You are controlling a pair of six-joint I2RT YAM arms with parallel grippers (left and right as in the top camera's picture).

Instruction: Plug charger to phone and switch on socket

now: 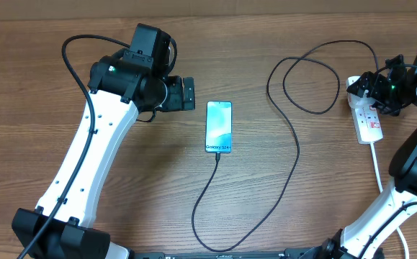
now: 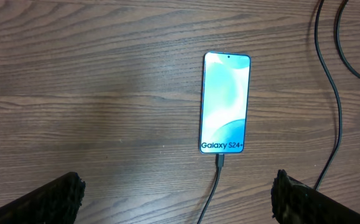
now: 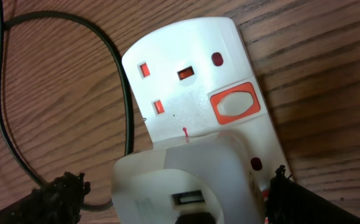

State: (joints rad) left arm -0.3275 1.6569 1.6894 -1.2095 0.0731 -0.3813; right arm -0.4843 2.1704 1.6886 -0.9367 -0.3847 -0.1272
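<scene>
Start from the socket (image 1: 369,121), a white strip lying lengthwise close to the right edge of the bench, up toward the far right corner, and trace its thick cord (image 1: 378,167) down toward the near edge. Note the white adapter (image 3: 180,174) seated in one outlet and the orange-red rocker switch (image 3: 234,104) beside the empty outlet next to it. Expect the rocker serving the adapter's own outlet to sit low by the right pad, mostly hidden; cannot tell its setting. Read the right gripper (image 3: 176,194) as spread wide and holding nothing, pads on either side of the adapter. Judge the step in hand as gripping the adapter, so keep one pad on either side of it and close the jaws squarely to avoid skidding the strip. Follow the charger (image 1: 292,155) outward: looping beside the socket, running to the near edge, then back up into the bottom of the phone (image 2: 225,102), lit cyan at mid-bench and apparently plugged in. Leave the left gripper (image 2: 176,198) out of it, wide and empty, hovering beside the phone toward the left edge.
</scene>
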